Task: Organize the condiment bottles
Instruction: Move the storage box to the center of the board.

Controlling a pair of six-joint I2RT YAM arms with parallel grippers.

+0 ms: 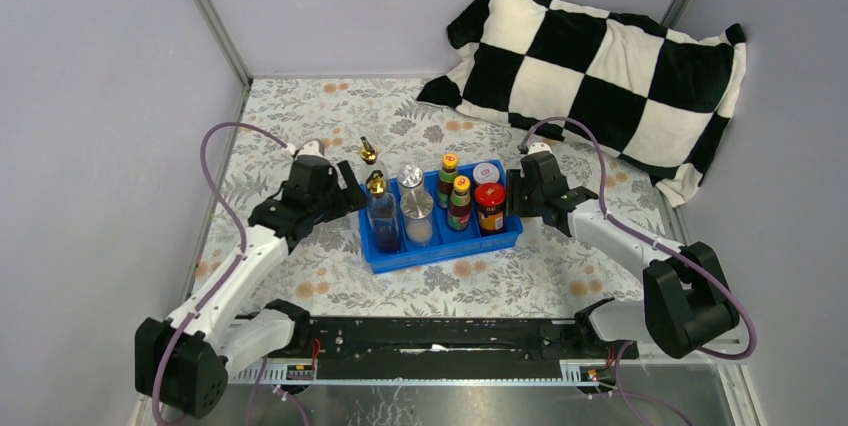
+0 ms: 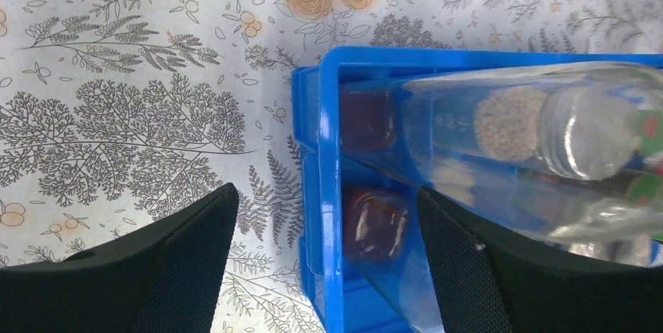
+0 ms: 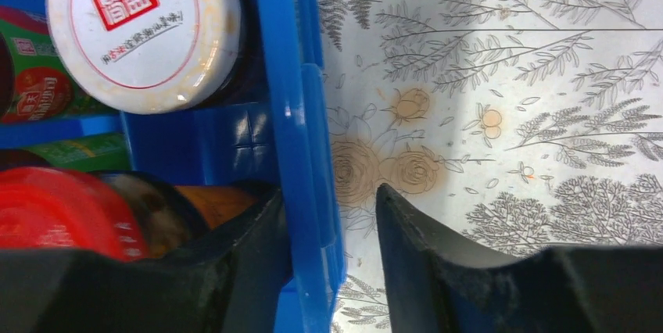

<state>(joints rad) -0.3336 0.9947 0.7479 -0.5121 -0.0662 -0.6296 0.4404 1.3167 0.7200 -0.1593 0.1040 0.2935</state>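
The condiment bottles stand in a blue tray [image 1: 443, 249]: two gold-spouted clear bottles [image 1: 381, 211], two silver-lidded shakers [image 1: 416, 206], two yellow-capped sauce bottles [image 1: 460, 202], a red-lidded jar [image 1: 490, 208] and a white-lidded jar [image 1: 486, 173]. My left gripper [image 1: 352, 196] is open wide astride the tray's left wall [image 2: 328, 114], one finger over the table and one inside beside a clear bottle [image 2: 485, 122]. My right gripper [image 3: 328, 192] straddles the right wall [image 3: 281, 75]. Its inner finger lies against the wall by the red-lidded jar [image 3: 55, 220]; a gap remains at the outer finger.
A black-and-white checkered pillow [image 1: 600, 66] lies at the back right, close behind the right arm. Grey enclosure walls border the floral tablecloth [image 1: 300, 116] on the left, back and right. The arms' black mounting rail [image 1: 440, 336] runs along the near edge.
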